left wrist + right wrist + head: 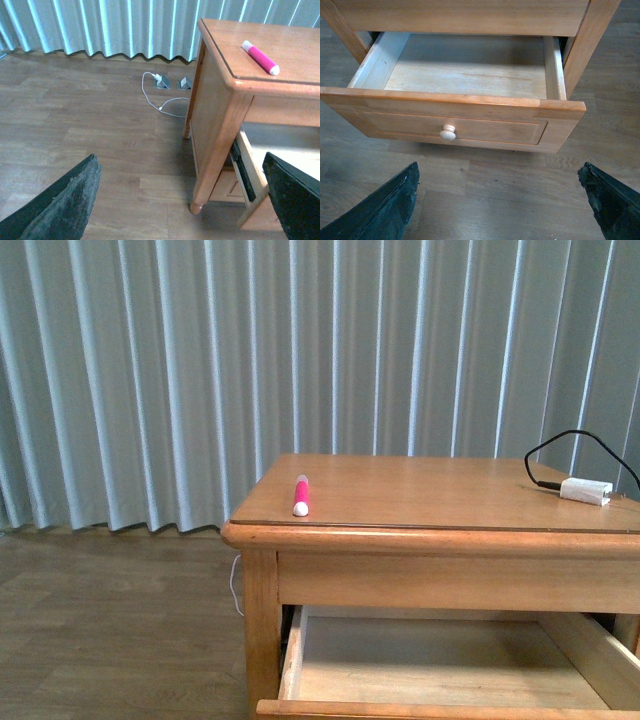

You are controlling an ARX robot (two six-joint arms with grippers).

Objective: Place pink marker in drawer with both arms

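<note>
Left claw (180,165) and right claw (498,172) gape wide, empty; pink marker (301,495) lies on nightstand (430,490).

The marker (301,496) lay on the surface (420,490) near its front left corner, white cap toward the camera. Below, the drawer (440,665) stood open. A plug (586,491) sat far right.
</note>
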